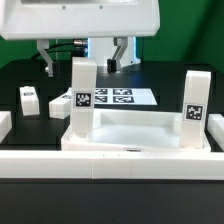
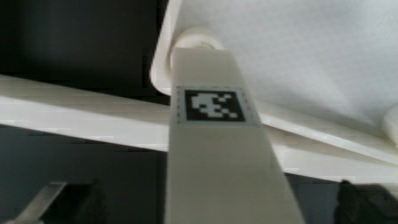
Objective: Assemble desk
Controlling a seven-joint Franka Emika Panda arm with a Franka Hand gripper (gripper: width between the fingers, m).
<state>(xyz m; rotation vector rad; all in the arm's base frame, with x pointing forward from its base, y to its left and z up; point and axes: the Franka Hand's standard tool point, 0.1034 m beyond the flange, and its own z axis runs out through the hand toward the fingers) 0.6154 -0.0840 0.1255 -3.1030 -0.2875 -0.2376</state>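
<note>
The white rimmed tabletop [image 1: 140,128] lies upside down at the front. A tagged leg [image 1: 82,100] stands upright in its corner on the exterior view's left, and a second leg [image 1: 195,105] stands in the corner on the right. My gripper [image 1: 82,62] hangs over the left leg, open, with one finger on each side and clear of it. In the wrist view the same leg [image 2: 217,110] runs up between the dark fingertips [image 2: 48,203] with gaps on both sides, and its end meets the tabletop's corner socket [image 2: 199,45]. The gripper [image 2: 205,208] holds nothing.
Two loose legs [image 1: 28,97] [image 1: 60,103] lie on the black table at the exterior view's left. The marker board [image 1: 125,97] lies behind the tabletop. A long white rail [image 1: 110,155] runs along the front, and a white block [image 1: 4,125] sits at the left edge.
</note>
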